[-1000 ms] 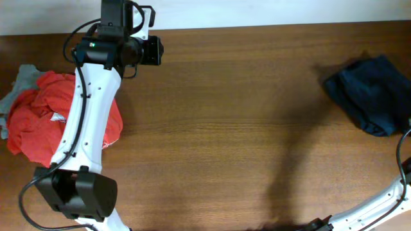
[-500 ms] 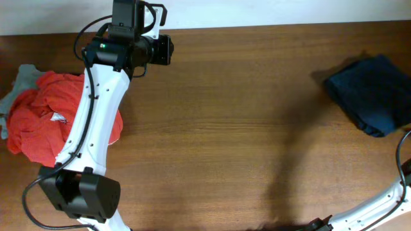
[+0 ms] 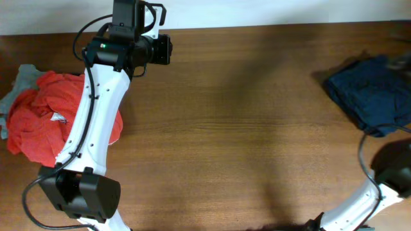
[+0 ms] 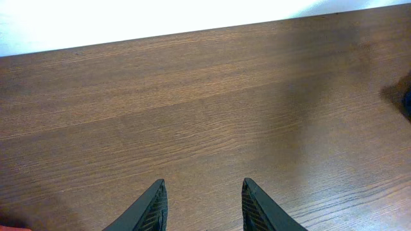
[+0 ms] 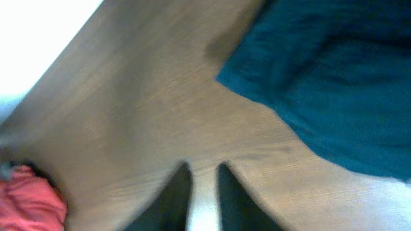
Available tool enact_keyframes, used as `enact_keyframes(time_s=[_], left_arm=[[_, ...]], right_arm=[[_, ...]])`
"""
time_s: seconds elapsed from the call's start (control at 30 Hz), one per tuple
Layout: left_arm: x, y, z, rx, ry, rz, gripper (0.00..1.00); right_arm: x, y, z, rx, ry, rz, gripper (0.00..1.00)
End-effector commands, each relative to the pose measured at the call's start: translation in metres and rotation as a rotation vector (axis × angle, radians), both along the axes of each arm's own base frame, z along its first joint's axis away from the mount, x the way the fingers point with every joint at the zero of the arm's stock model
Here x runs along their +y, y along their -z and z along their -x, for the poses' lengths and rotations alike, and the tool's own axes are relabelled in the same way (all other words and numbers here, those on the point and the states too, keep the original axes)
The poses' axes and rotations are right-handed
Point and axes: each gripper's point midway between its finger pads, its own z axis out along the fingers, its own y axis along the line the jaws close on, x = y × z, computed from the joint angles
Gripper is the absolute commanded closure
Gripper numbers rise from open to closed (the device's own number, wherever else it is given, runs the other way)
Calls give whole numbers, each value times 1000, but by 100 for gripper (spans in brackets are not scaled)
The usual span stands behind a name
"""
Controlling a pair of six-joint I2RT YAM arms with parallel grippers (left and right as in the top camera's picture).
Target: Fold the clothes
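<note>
The clothes, dark navy shorts point(image 3: 372, 93), lie bunched at the table's far right edge. In the right wrist view the shorts point(image 5: 334, 83) fill the upper right, ahead of my right gripper point(image 5: 204, 168). That view is blurred by motion. Its fingers stand a narrow gap apart over bare wood, with nothing between them. My left gripper point(image 3: 164, 49) hovers near the table's back edge on the left, far from the shorts. It is open and empty point(image 4: 202, 186) above bare table.
A bright red T-shirt point(image 3: 58, 122) lies heaped at the left edge with a small grey garment point(image 3: 19, 80) beside it, partly under the left arm. The right arm's dark link point(image 3: 392, 170) hangs over the front right corner.
The right arm has swung into the overhead view at the front right, and a blur shows over the shorts' far edge. The left arm shifted slightly right a second ago and has held still since.
</note>
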Motion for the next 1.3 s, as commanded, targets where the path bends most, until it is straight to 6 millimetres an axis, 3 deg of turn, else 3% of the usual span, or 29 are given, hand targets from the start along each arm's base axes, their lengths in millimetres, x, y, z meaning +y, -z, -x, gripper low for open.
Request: enact_keyframes(time_s=[0.0,0.2,0.3,0.4,0.6,0.9,1.27], left_arm=[[4,-16,3,-42,4,-13,63],[4,-16,3,-42,4,-13,63],[4,-16,3,-42,4,-13,63],[4,-16,3,-45,4,-12,63],[3,-18,1,-53,4,-11,62],[3,-18,1,-53,4,-11,63],[7,-17,0,-55,-12,-26,63]], right_arm=[[34,23,-9,100,-177,169,96],[71,61,-19,239,-333,343,96],[83,96,-17,302,-373,340,96],[84,137,-3,374,-382,303,96],[70,178,0,372,-369,304,96],[56,207,-16,303,-380,405,96],[14,202,-49,234,-282,626,96]])
